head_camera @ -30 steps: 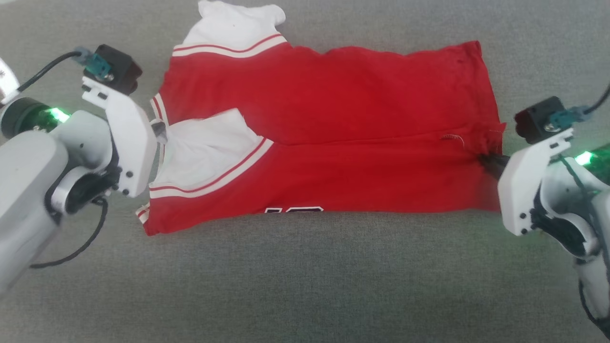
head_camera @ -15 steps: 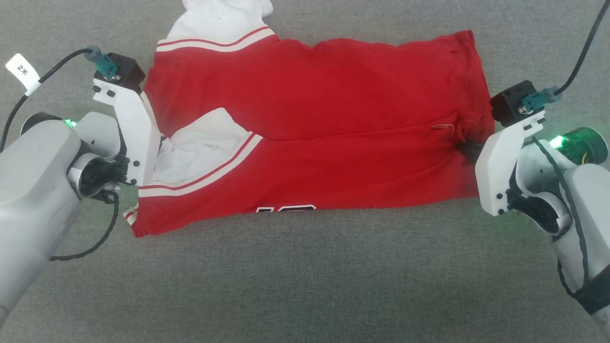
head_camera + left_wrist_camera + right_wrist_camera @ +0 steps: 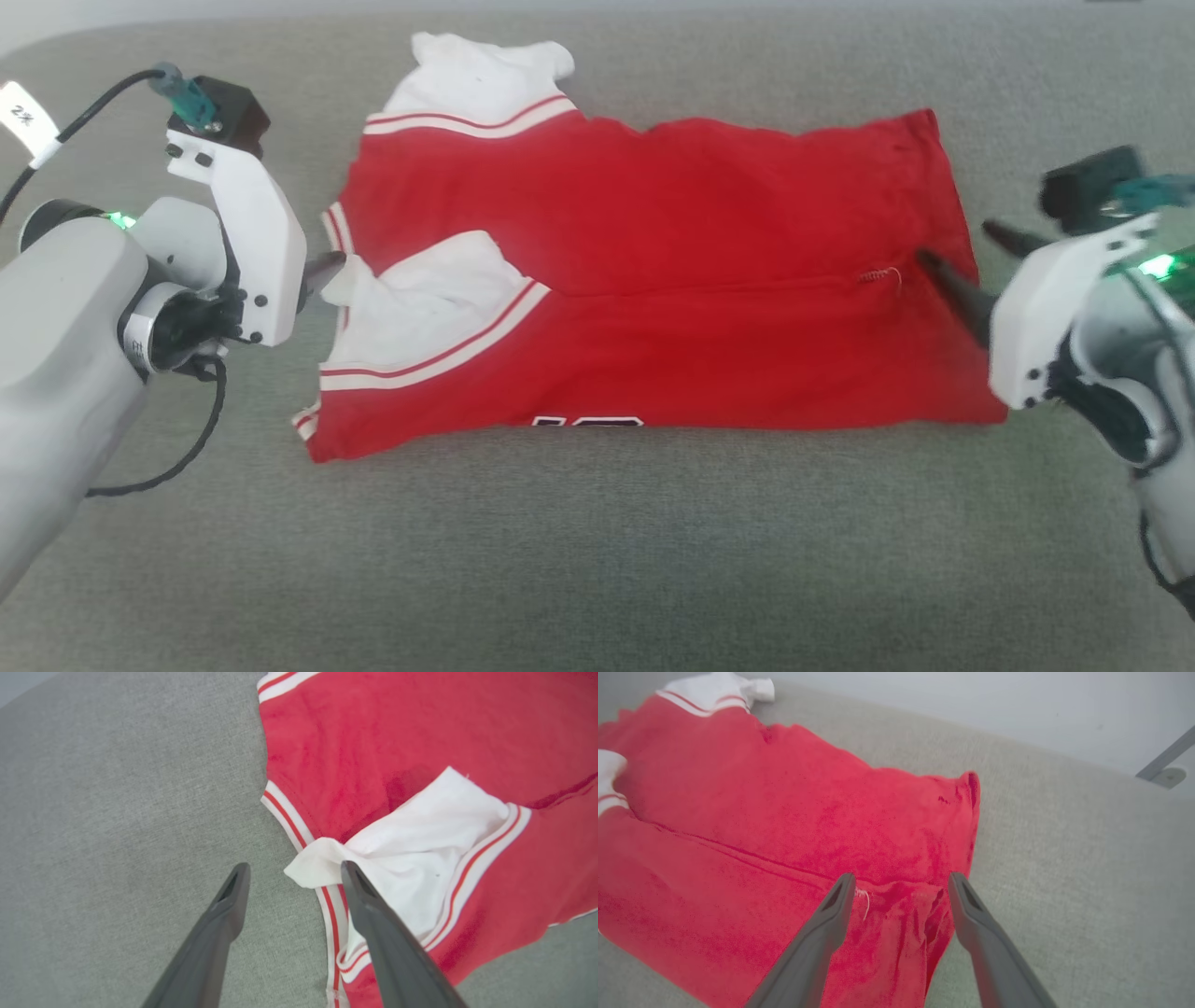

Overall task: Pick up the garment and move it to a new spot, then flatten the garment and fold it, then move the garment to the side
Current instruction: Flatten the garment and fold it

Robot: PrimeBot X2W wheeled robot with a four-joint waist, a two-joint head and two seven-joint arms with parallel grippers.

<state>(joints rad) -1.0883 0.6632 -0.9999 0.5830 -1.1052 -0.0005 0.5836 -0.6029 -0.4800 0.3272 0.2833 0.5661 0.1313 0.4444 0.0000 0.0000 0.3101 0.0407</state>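
Dark grey and tapered, the two fingers of the left end effector (image 3: 294, 868) stand wide apart and grip nothing. The loose tip of a white sleeve (image 3: 420, 858) lies between them at the garment's sleeve end. At the opposite, hem end of the garment (image 3: 653, 233), the right end effector (image 3: 901, 876) is equally wide and empty. Its tips sit on either side of a puckered corner where a loose white thread (image 3: 865, 900) curls out of the seam. Neither tip presses the cloth.

The thin red jersey lies folded lengthwise, mostly flat with soft ripples, on a counter (image 3: 597, 560) covered in grey woven fabric. Red-and-white striped trim borders both short sleeves. The second sleeve (image 3: 476, 79) sticks out at the garment's far corner.

Along the garment's near folded edge, only the tops of dark, white-outlined characters (image 3: 588, 422) show, too little to read. In the head view, the right end effector is smeared by motion blur.
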